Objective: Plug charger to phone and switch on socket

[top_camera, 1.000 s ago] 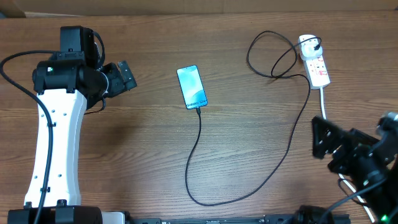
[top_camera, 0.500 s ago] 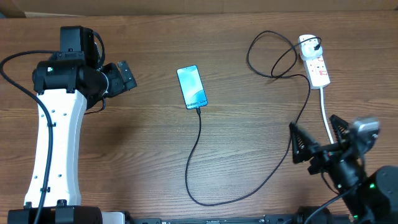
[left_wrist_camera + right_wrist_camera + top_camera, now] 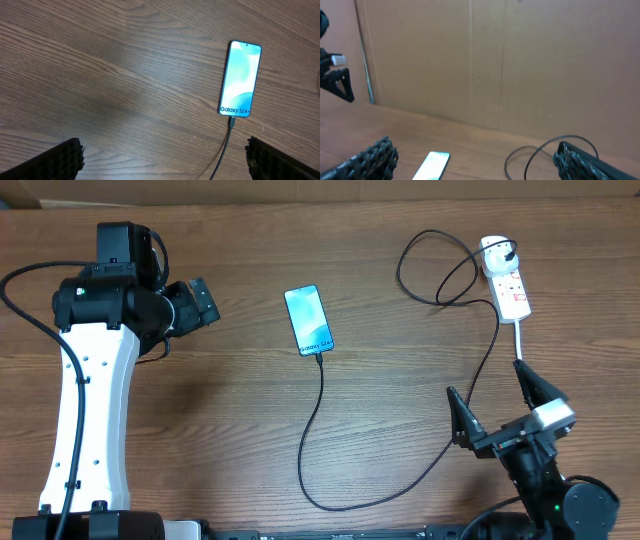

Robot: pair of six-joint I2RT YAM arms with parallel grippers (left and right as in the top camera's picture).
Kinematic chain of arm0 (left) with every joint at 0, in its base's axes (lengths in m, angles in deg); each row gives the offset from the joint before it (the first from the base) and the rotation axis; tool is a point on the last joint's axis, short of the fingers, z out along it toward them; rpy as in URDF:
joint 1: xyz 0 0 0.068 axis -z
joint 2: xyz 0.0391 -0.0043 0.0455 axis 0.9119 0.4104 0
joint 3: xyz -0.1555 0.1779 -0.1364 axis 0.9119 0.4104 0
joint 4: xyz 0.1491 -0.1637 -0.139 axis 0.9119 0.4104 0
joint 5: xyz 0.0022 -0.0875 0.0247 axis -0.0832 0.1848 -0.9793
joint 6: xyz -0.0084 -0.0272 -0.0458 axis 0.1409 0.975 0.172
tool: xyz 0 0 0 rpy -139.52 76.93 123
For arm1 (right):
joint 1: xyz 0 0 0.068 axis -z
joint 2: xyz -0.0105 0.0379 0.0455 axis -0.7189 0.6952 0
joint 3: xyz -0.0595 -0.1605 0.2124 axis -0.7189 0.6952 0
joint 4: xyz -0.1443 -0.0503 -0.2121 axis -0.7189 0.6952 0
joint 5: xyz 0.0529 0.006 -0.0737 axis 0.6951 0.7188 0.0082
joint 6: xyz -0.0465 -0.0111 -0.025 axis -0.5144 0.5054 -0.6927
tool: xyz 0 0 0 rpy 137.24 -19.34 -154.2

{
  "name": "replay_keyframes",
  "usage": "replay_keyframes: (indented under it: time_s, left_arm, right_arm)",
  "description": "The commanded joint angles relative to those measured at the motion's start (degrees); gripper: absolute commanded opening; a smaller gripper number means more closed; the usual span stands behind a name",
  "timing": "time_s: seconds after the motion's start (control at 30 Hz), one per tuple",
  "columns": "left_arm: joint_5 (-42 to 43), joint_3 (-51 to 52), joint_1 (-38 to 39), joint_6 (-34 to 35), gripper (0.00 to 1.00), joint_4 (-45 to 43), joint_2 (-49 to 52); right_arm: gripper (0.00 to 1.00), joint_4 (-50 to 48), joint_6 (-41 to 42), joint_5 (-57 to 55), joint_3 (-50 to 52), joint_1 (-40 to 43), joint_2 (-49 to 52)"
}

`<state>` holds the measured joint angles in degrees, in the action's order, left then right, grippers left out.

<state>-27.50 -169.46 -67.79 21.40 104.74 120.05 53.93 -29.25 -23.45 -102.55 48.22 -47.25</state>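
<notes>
The phone (image 3: pixel 309 320) lies face up mid-table with its blue screen lit; it also shows as the phone (image 3: pixel 241 78) and the phone (image 3: pixel 432 167). The charger (image 3: pixel 322 395), a thin black cable, meets the phone's bottom edge, loops near the front edge and runs up to the black plug in the white socket (image 3: pixel 508 280) at the far right. My left gripper (image 3: pixel 195 305) hovers open left of the phone, its fingers (image 3: pixel 60 160) wide apart and empty. My right gripper (image 3: pixel 497 405) stands open below the socket, holding nothing.
A thick white cord (image 3: pixel 520 345) runs from the socket toward the right arm. A cardboard wall (image 3: pixel 495 65) closes the far side of the table. The charger's loop (image 3: pixel 535 155) lies between the right fingers' line of sight and that wall.
The right arm has swung in from the right edge toward the front middle-right and turned, its open fingers now pointing toward the far side. The left arm, phone and cable have not moved.
</notes>
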Motion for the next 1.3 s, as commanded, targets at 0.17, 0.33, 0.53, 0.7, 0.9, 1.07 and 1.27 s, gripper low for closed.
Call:
replay_keyframes:
  time_s: [0.17,0.33,0.53,0.7,0.9,1.07,1.27]
  left_arm:
    - [-0.37,-0.07,-0.22,-1.03,1.0,-0.07,0.28]
    - [-0.37,-0.07,-0.22,-1.03,1.0,-0.07,0.28]
    - [-0.37,-0.07,-0.22,-1.03,1.0,-0.07,0.28]
    - [-0.37,-0.07,-0.22,-1.03,1.0,-0.07,0.28]
    - [-0.37,-0.07,-0.22,-1.03,1.0,-0.07,0.28]
    - [-0.37,-0.07,-0.22,-1.03,1.0,-0.07,0.28]
    - [-0.37,-0.07,-0.22,-1.03,1.0,-0.07,0.28]
  right_arm:
    - [1.0,-4.55,-0.37,-2.36,7.76,-0.33,-4.98]
    - [1.0,-10.05,-0.31,-2.64,11.19,-0.35,-6.21]
    - [1.0,-12.09,-0.35,-3.17,12.94,-0.35,-6.19]
    - [1.0,-12.31,-0.33,-6.29,13.73,-0.35,-6.19]
    - [1.0,-14.58,-0.31,-7.23,15.56,-0.33,-6.19]
    - [1.0,-14.64,-0.28,-7.21,15.82,-0.35,-6.19]
    - [1.0,-15.08,-0.28,-7.21,15.82,-0.35,-6.19]
